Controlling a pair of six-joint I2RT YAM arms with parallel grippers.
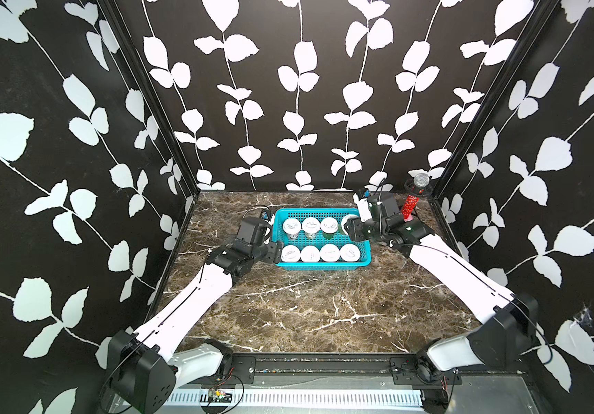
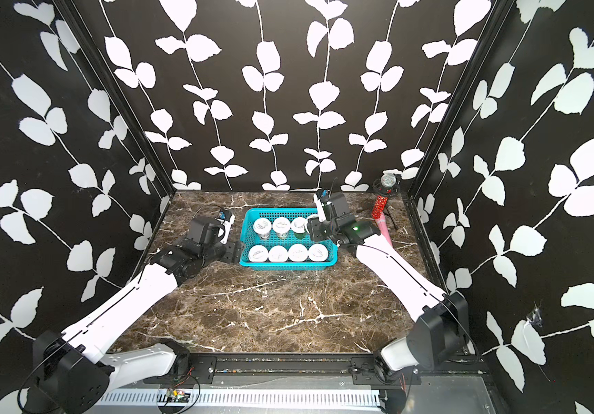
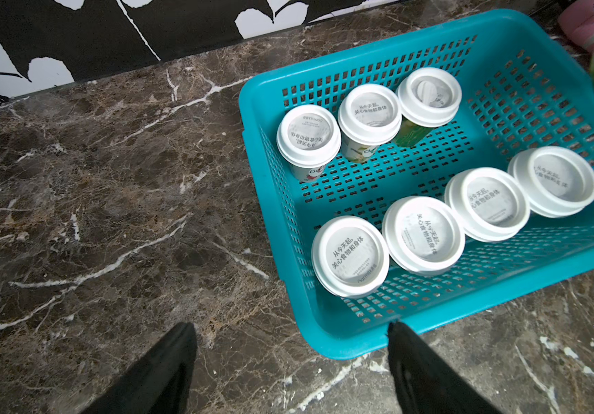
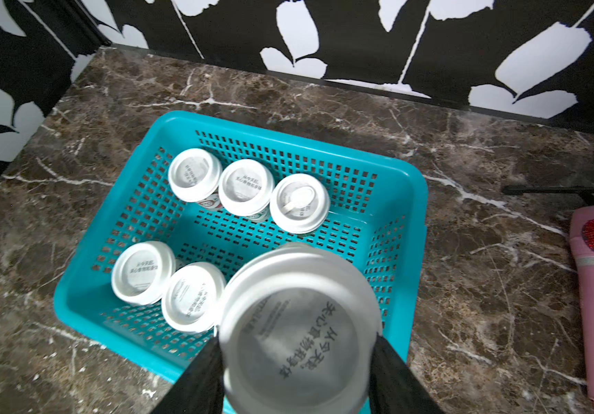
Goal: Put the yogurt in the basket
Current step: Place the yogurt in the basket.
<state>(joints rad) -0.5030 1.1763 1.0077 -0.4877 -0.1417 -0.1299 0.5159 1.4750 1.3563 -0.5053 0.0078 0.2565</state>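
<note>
Seven yogurt cups [image 1: 310,253] stand upright in the turquoise basket [image 1: 324,264]: four along its near wall, three along the far one (white lids up, faint print). The eighth cup [image 4: 299,322] sits clamped in my right hand [image 4: 297,362], over the basket's far right corner.

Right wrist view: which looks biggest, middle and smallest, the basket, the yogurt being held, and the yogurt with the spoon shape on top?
1. basket
2. held yogurt, huge only because it is close to the camera
3. spoon-lid yogurt
Really the two cups may match.
</note>
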